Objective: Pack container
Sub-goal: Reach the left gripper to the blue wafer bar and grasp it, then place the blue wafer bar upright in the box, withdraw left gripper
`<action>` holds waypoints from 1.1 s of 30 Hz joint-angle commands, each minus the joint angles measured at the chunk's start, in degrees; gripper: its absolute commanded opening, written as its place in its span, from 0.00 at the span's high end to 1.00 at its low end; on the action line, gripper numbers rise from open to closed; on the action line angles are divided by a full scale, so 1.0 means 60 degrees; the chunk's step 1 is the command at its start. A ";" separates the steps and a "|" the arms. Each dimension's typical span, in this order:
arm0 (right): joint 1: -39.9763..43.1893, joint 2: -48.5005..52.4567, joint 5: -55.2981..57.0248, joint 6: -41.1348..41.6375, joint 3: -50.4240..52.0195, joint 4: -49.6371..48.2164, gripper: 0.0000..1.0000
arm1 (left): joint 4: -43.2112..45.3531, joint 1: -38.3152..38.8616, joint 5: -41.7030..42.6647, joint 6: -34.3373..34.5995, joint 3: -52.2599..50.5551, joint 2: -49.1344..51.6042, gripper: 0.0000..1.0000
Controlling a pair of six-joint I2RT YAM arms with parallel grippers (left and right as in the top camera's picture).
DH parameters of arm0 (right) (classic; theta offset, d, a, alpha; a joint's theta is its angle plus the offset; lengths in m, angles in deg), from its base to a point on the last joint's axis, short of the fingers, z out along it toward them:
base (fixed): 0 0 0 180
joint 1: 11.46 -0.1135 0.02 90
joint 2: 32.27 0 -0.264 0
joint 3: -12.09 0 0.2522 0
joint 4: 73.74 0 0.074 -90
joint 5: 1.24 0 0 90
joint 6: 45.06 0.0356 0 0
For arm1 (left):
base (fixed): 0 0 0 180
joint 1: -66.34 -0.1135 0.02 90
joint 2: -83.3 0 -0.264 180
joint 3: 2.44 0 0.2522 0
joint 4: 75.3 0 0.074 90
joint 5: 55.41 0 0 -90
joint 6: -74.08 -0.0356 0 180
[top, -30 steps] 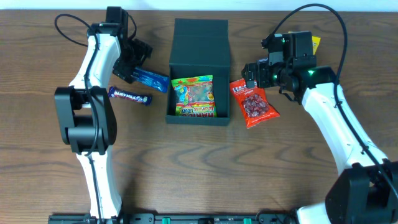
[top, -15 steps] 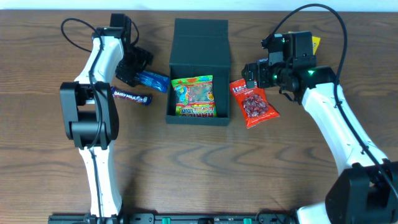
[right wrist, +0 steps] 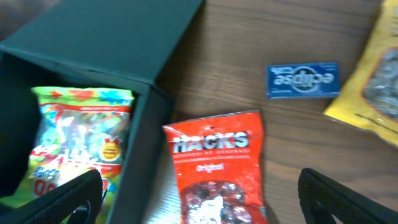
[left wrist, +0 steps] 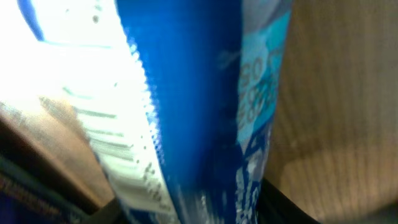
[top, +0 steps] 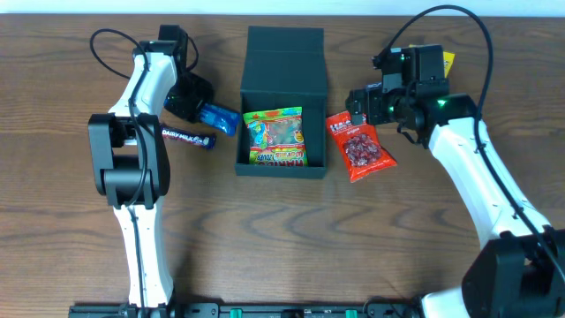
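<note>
The dark teal container (top: pixel 282 55) stands open at the table's middle, lid flap folded back, with a green gummy packet (top: pixel 275 137) inside. Left of it lies a blue snack packet (top: pixel 221 117), and my left gripper (top: pixel 196 106) is closed around its left end. In the left wrist view that blue packet (left wrist: pixel 186 112) fills the frame between the dark fingers. My right gripper (top: pixel 360 104) hovers open above a red Hacks packet (top: pixel 360 148), which lies just right of the container. In the right wrist view the red packet (right wrist: pixel 214 168) sits between the wide-spread fingers, beside the container wall (right wrist: pixel 143 137).
A Dairy Milk bar (top: pixel 188 138) lies on the table below the left gripper. Behind the right arm are a yellow packet (right wrist: pixel 373 81) and a small blue Eclipse pack (right wrist: pixel 303 79). The table's far edge runs just behind the container's lid.
My left gripper has come down onto the blue packet's left end and its jaws have narrowed around it. The right arm has stayed in place.
</note>
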 commanded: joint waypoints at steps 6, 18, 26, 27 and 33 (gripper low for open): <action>0.1213 -0.0025 0.0721 -0.0131 -0.0080 0.0182 0.01 | -0.1872 0.0091 -0.0772 -0.2226 0.2612 0.0266 0.85; 0.2732 -0.0025 0.0685 0.0648 -0.0084 0.0794 0.01 | -0.4637 0.3391 -0.1851 -0.6033 0.6313 0.0273 0.94; 0.2871 -0.0025 0.0692 0.0648 -0.0084 0.1100 0.01 | -0.4564 0.5224 -0.1581 -0.5592 0.5756 0.0273 0.94; 0.2907 -0.0025 0.0692 0.0645 -0.0084 0.1122 0.01 | -0.4568 0.5304 -0.1439 -0.5453 0.5679 0.0273 0.94; 0.3107 -0.0025 0.0688 0.0645 -0.0084 0.1246 0.01 | -0.4131 0.5431 -0.0739 -0.5235 0.4812 0.0273 0.93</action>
